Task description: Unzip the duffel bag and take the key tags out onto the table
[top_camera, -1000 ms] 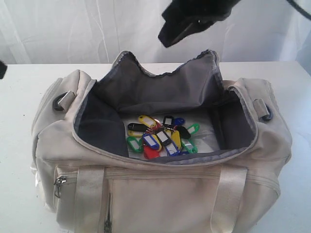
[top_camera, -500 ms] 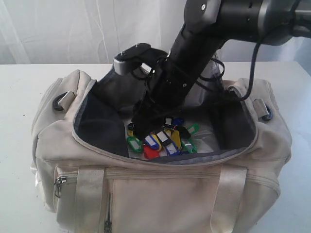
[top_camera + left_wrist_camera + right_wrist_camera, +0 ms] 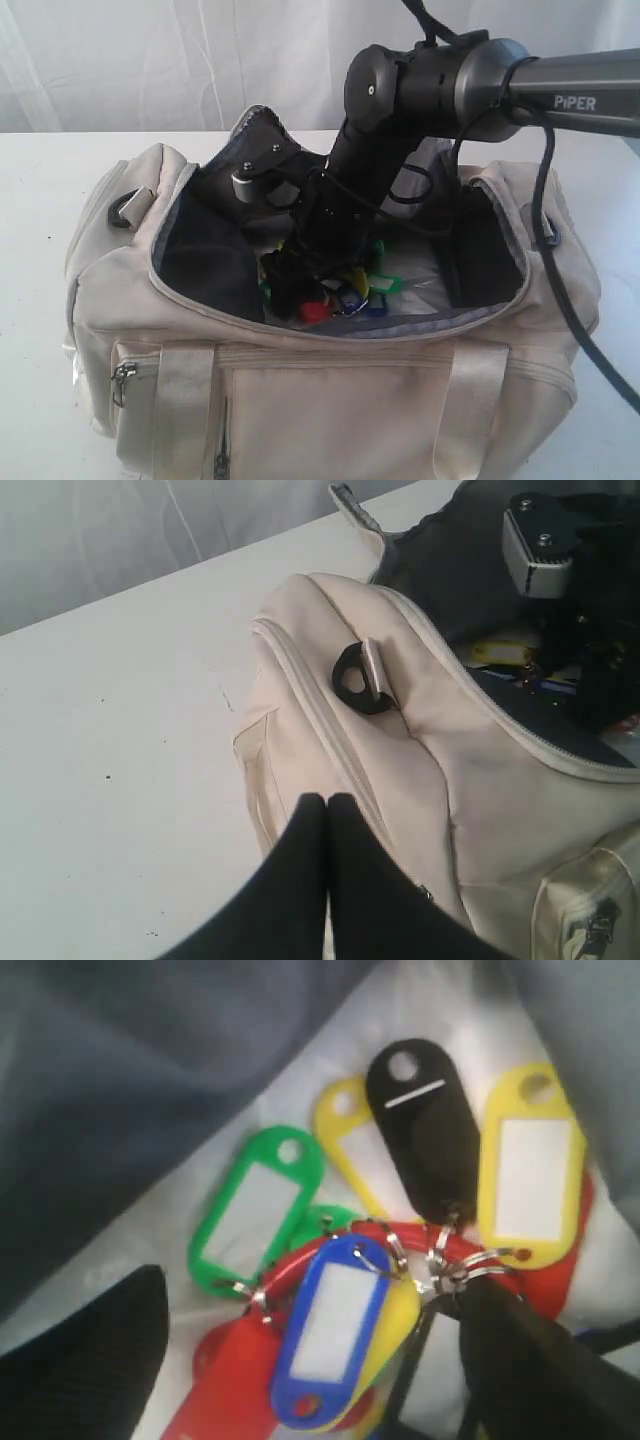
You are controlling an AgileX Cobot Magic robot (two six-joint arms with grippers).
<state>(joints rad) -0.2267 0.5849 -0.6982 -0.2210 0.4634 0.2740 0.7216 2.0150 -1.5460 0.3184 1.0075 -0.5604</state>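
Note:
The cream duffel bag (image 3: pixel 330 400) stands on the white table (image 3: pixel 40 200) with its top flap folded back and the grey lining showing. The key tags (image 3: pixel 345 295) lie in a bunch on the bag's floor. My right gripper (image 3: pixel 300 285) reaches down into the opening. In the right wrist view it (image 3: pixel 310 1360) is open, its black fingers (image 3: pixel 90 1360) on either side of the red, blue, yellow, green and black key tags (image 3: pixel 340 1310). My left gripper (image 3: pixel 327 800) is shut and empty, hovering off to the left of the bag.
A black strap ring (image 3: pixel 358 680) sits on the bag's left end. The front pocket has a zip puller (image 3: pixel 122 375). The right arm's cable (image 3: pixel 560 290) hangs over the bag's right end. A white curtain (image 3: pixel 150 60) closes the back.
My right arm has come down from above into the open bag and its jaws have opened around the key tags. The left gripper stays shut.

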